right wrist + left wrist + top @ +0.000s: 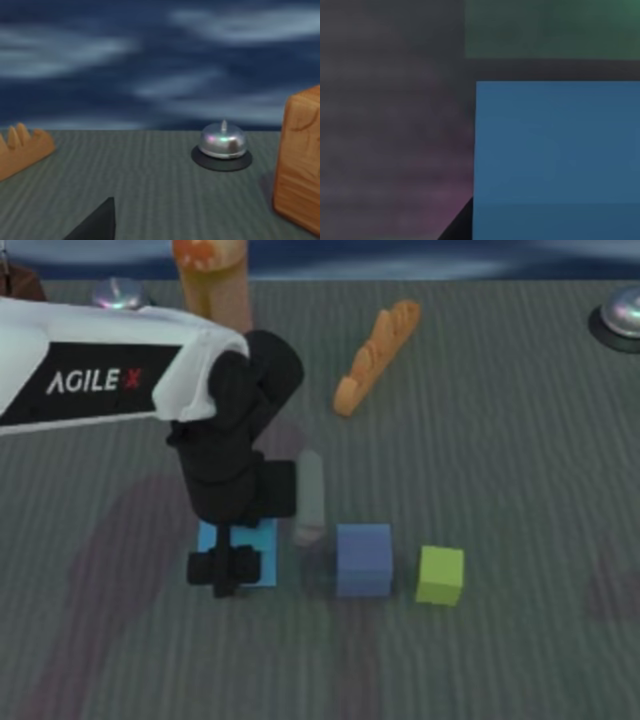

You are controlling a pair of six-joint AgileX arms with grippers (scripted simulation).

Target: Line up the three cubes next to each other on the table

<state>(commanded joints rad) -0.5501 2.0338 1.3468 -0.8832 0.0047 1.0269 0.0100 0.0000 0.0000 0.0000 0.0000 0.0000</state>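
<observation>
The three cubes lie in a row on the counter (500, 460). The sky-blue cube (262, 552) sits directly under the left end effector (226, 567), which hangs over it from above with its black fingers set across the cube's near-left part. The top view does not make clear whether those fingers are clamped on the cube or merely around it, so I cannot tell their state. To the right of that end effector, with a strip of bare counter between, stands the slate-blue cube (363, 559), and just beyond it, a little apart, the lime-green cube (440, 575).

In the left wrist view the sky-blue cube (555, 160) fills much of the picture at close range, with the ribbed counter (390, 125) beside it and a dark finger tip at the cube's edge.

Behind the left end effector, toward the far edge, lie a loaf of bread (376, 356) set aslant, an orange-brown upright object (215, 280), and a silver bell (118, 292). Another bell (622, 316) sits at the far right corner.

The right arm does not show in the top view. Its wrist view shows a silver bell (222, 142) on a black base, a wooden block (300, 160) and one end of the bread (22, 147); a dark finger tip shows at the picture's edge, too little to tell the state of the right end effector.
</observation>
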